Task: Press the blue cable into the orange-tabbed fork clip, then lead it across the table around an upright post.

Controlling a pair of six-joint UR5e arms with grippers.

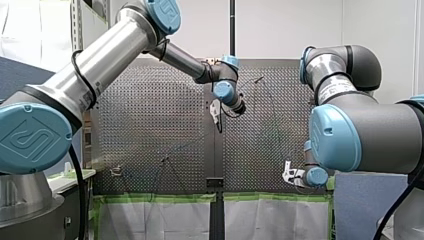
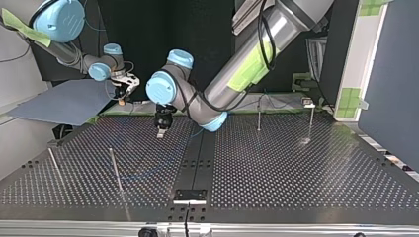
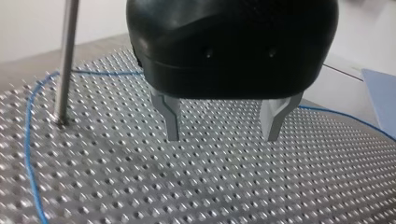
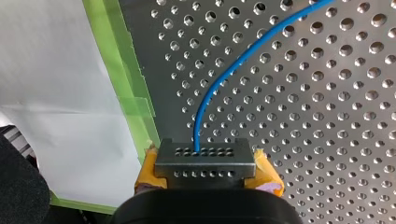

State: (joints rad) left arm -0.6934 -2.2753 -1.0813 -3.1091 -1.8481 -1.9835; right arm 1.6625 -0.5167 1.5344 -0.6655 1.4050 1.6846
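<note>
Blue cable — leaves a metal end block and crosses the tabletop. In the left wrist view it bends past a post, apart from it.
Right gripper — yellow-padded fingers clamped on that block, by the taped edge.
Left gripper — metal fingers wide apart and empty over bare holes, with the cable off to either side.
Clip: I cannot find it.
Risks: a tug from my right arm could drag the loose loop off the post. My left fingers could also close on nothing.

Bright even room light — sheen on perforated table, soft shadows; top view's backdrop dark.
</note>
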